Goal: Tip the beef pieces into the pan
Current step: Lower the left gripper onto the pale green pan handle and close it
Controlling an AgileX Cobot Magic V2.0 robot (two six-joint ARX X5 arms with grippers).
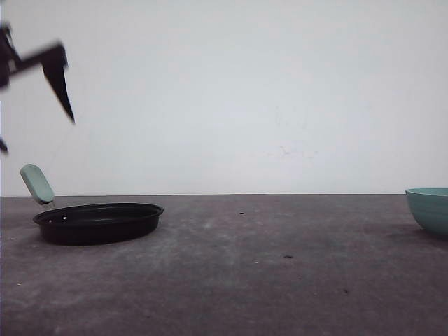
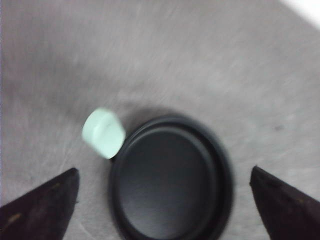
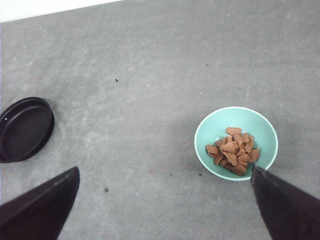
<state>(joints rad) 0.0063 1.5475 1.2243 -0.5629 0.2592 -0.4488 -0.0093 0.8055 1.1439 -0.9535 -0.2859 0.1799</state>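
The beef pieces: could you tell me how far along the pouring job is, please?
Nothing is poured yet: the beef pieces sit in the teal bowl, and the pan looks empty. Both claws are open, the left claw above the pan, the right claw above the table. Gripping, carrying and tipping the bowl remain.

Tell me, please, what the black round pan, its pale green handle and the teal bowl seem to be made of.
The shallow black round pan looks like dark coated metal with a matte finish: it shows only dull reflections. Its short pale mint-green handle looks like smooth plastic or silicone, with rounded edges; I cannot tell which. The deep teal-green bowl looks like smooth plastic or glazed ceramic, uniformly coloured with a soft sheen.
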